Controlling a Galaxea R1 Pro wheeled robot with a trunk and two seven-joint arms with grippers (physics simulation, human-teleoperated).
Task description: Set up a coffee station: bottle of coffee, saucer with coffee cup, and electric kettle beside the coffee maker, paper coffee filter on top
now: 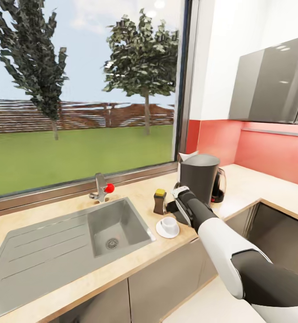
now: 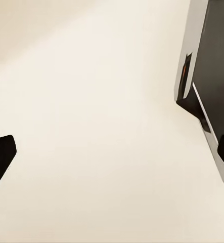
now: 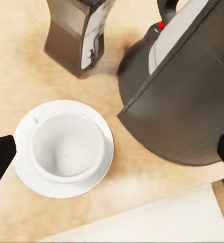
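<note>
Head view: on the beige bench (image 1: pixel 135 264), right of the sink (image 1: pixel 117 229), stands the tall dark coffee maker (image 1: pixel 199 177). A white paper filter (image 1: pixel 186 156) peeks over its top, the kettle (image 1: pixel 218 185) sits just behind it, and the yellow-capped coffee bottle (image 1: pixel 160 202) is to its left. The cup (image 1: pixel 169 224) rests on the saucer (image 1: pixel 167 229). The right pincer (image 1: pixel 181 204) hovers before the coffee maker.

Left wrist view: the left pincer (image 2: pixel 112 162) is spread wide, empty, over pale floor.

Right wrist view: the right pincer's dark fingertips (image 3: pixel 0 157) are wide apart, empty, above cup, saucer and bottle.
</note>
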